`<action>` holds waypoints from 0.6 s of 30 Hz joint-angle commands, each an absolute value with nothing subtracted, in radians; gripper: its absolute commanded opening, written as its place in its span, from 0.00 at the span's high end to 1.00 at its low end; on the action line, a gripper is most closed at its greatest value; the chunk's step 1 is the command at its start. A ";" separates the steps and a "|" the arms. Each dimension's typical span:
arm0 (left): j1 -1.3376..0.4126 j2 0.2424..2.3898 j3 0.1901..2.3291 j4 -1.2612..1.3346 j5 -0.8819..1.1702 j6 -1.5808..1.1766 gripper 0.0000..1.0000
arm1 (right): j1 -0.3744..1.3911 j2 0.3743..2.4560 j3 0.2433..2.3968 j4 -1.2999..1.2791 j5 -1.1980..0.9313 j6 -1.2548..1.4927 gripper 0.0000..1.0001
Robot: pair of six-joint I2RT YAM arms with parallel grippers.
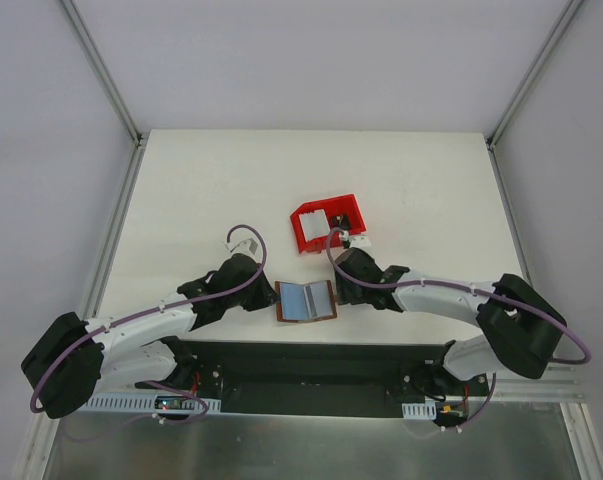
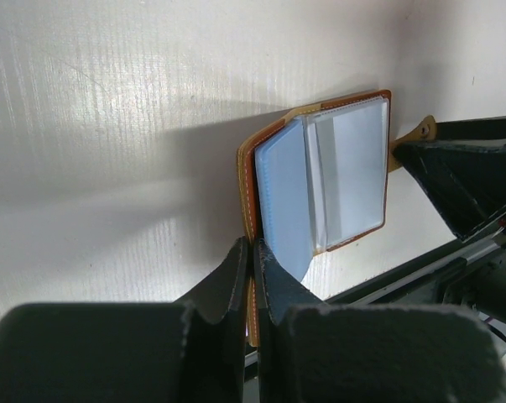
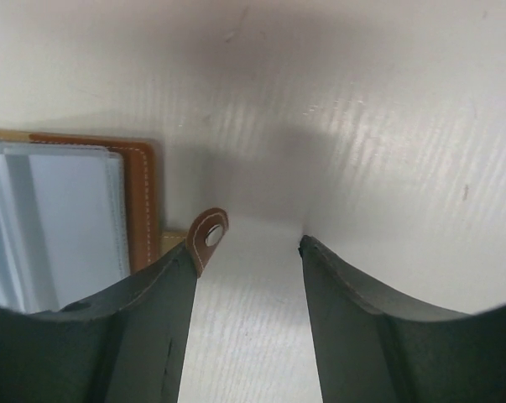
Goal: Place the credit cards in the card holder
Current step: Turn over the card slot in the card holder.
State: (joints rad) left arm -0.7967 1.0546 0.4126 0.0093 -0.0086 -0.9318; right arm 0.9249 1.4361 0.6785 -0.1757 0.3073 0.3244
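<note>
The brown card holder (image 1: 307, 300) lies open near the table's front edge, showing clear pockets (image 2: 349, 172). A pale blue plastic pocket page sits in its left half. My left gripper (image 2: 253, 245) is shut on the holder's stitched left edge (image 2: 247, 193). My right gripper (image 3: 248, 243) stands open just right of the holder, with only bare table between its fingers. The holder's clasp tab (image 3: 209, 237) curls up against the left finger (image 3: 164, 285). In the top view the left gripper (image 1: 269, 296) and right gripper (image 1: 343, 290) flank the holder.
A red plastic bin (image 1: 326, 225) stands behind the holder, just beyond the right wrist, with something whitish (image 1: 314, 221) inside. A black base plate (image 1: 311, 360) runs along the near edge under the arms. The right finger (image 2: 466, 180) shows at the left wrist view's right side.
</note>
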 commanded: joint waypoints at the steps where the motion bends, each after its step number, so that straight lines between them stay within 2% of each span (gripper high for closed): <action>1: -0.790 1.055 0.443 0.003 -0.008 -0.917 1.00 | 0.885 1.359 0.635 -0.205 0.371 0.406 0.44; 10: -0.790 1.063 0.457 0.003 -0.009 -0.913 1.00 | 0.825 1.143 0.656 -0.215 0.229 0.362 0.43; 18: -0.790 1.066 0.471 0.003 -0.012 -0.907 1.00 | 0.726 1.202 0.853 -0.284 0.091 0.279 0.45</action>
State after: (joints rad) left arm -0.7967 1.0626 0.4324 0.0021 -0.0082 -0.9264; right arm 0.7658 1.1625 0.7372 -0.2596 0.1864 0.3439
